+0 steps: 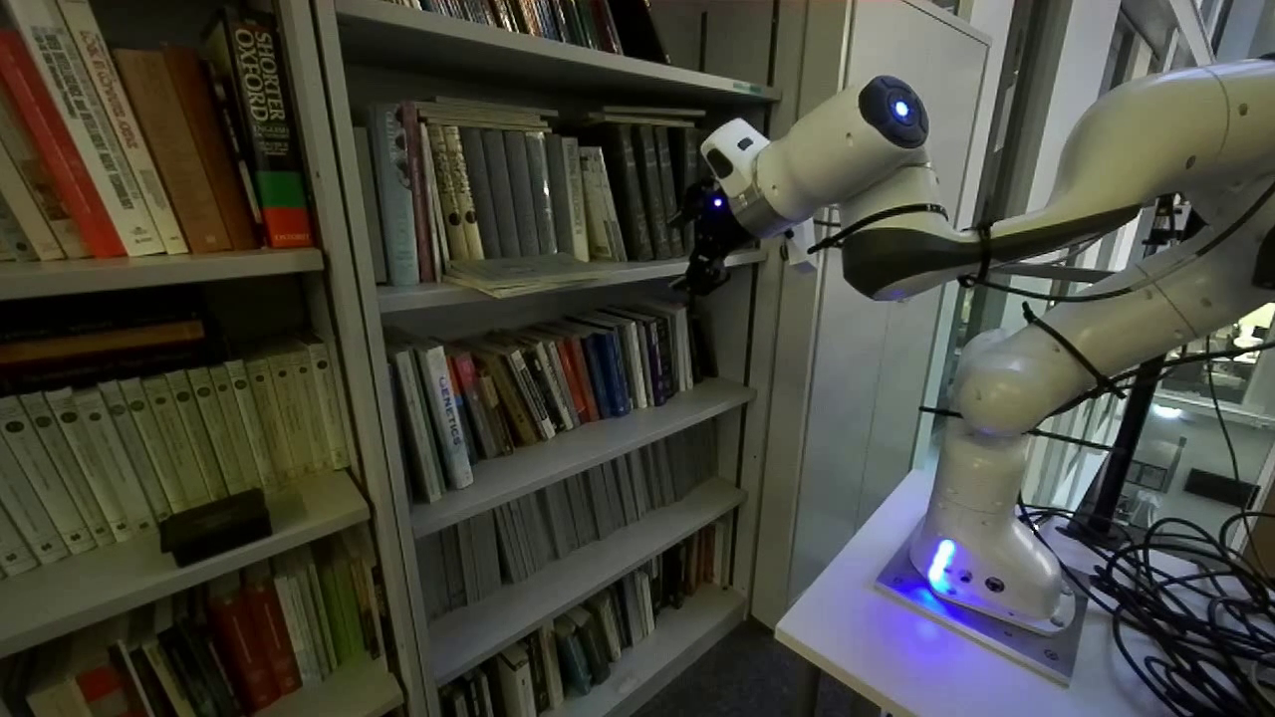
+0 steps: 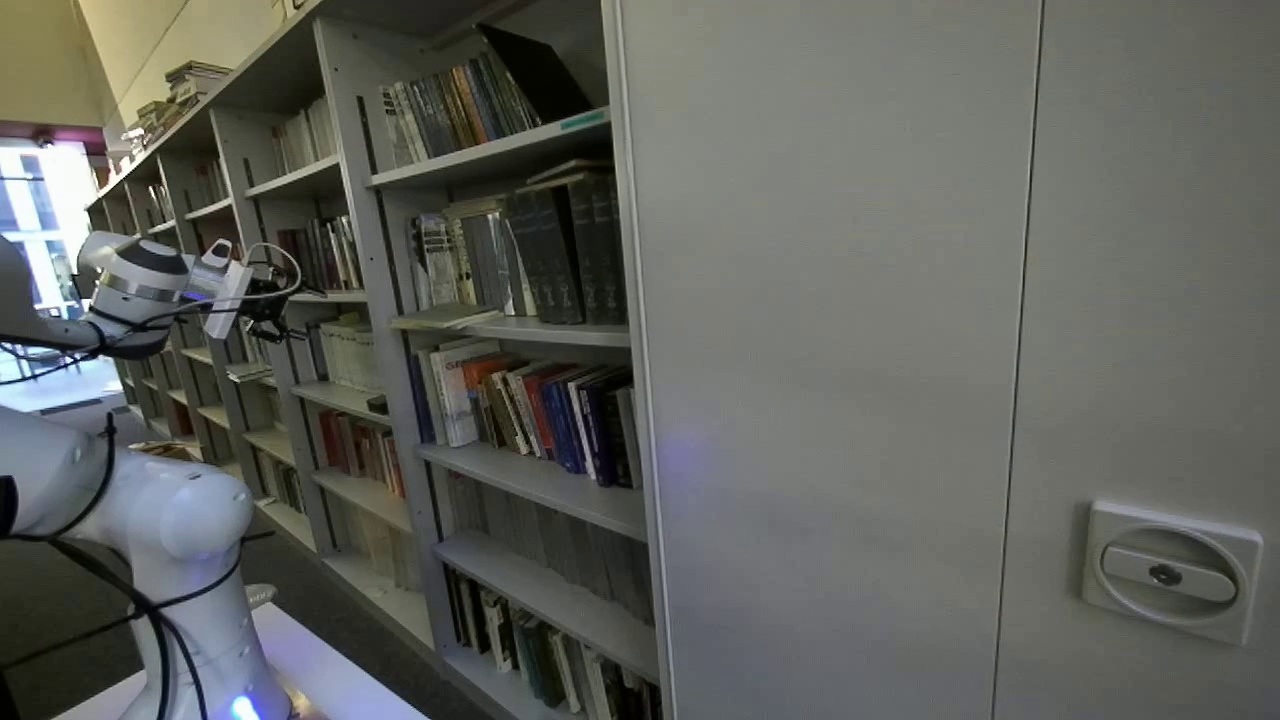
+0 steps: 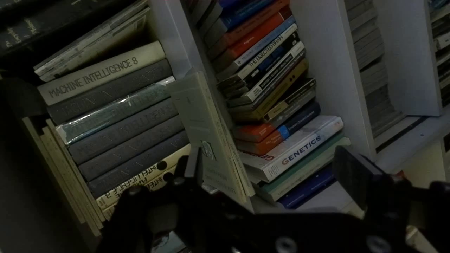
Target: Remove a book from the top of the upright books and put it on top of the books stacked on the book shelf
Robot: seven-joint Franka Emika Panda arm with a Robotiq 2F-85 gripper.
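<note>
The book shelf [image 1: 558,52] is a grey metal unit filled with rows of books. On one board, thin books [image 1: 488,113] lie flat on top of the upright books [image 1: 508,189]; in the wrist view these flat books [image 3: 70,175] run along the left. A second thin pile [image 1: 652,116] tops the dark volumes. Stacked books [image 1: 528,273] lie flat on the same board in front of the upright row, pale green-grey in the wrist view [image 3: 193,116]. My gripper [image 3: 269,151] is open, holding nothing, right of that stack in an exterior view [image 1: 679,252].
A lower row holds a white Genetics book [image 3: 299,151] and other upright volumes. A shelf upright [image 1: 767,329] and a grey cabinet door [image 1: 887,299] stand near the arm. A neighbouring unit [image 1: 159,267] carries big volumes. Black cables [image 1: 1185,597] lie heaped on the white table [image 1: 847,607].
</note>
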